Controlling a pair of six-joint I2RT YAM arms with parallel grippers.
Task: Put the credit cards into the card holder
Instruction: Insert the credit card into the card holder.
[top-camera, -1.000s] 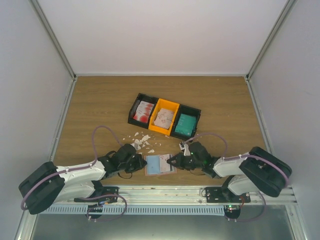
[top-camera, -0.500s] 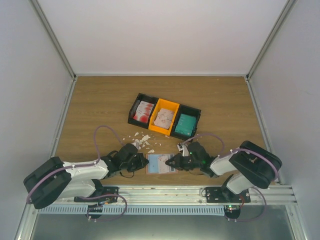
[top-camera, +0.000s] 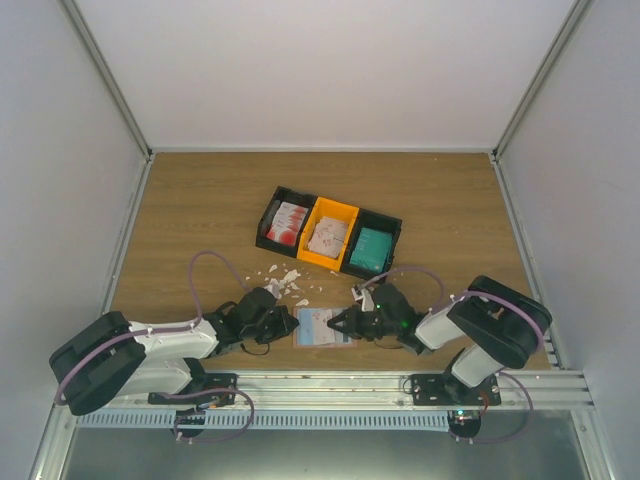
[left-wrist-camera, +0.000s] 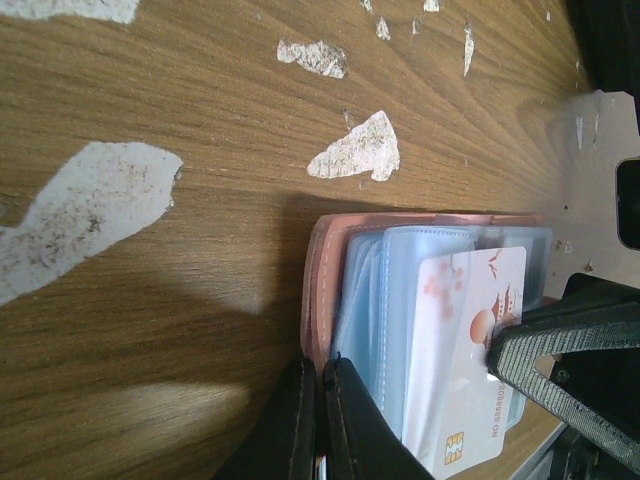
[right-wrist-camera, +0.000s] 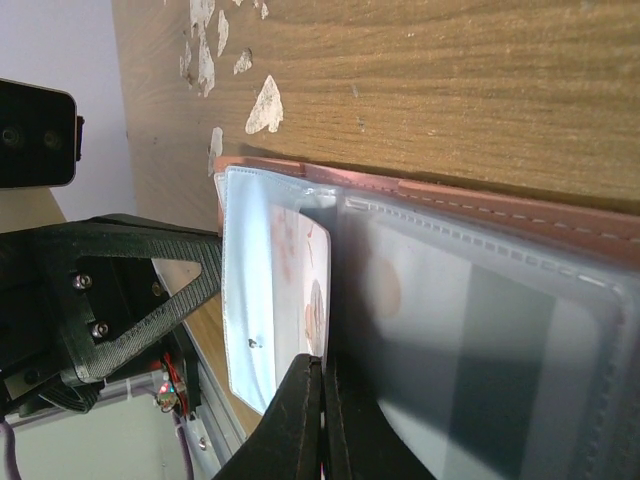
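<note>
The salmon-pink card holder (top-camera: 322, 328) lies open near the table's front edge, its clear blue sleeves showing. My left gripper (top-camera: 289, 325) is shut on the holder's left cover edge (left-wrist-camera: 325, 290); the jaws (left-wrist-camera: 322, 410) pinch it. My right gripper (top-camera: 341, 324) is shut on a white credit card with red print (left-wrist-camera: 465, 340), which lies partly inside a sleeve. In the right wrist view the jaws (right-wrist-camera: 320, 400) grip the card's edge (right-wrist-camera: 300, 270) over the holder (right-wrist-camera: 500, 205). More credit cards sit in the tray: red-white (top-camera: 287, 222) and teal (top-camera: 371, 250).
A black-and-orange three-compartment tray (top-camera: 352, 212) stands mid-table. Irregular white scraps (top-camera: 285, 282) are scattered just behind the holder, also in the left wrist view (left-wrist-camera: 85, 215). The metal rail (top-camera: 330, 380) runs right in front of the holder.
My right gripper has edged left with the card, further over the holder, and the right arm has folded closer. My left gripper moved slightly right onto the holder's edge.
</note>
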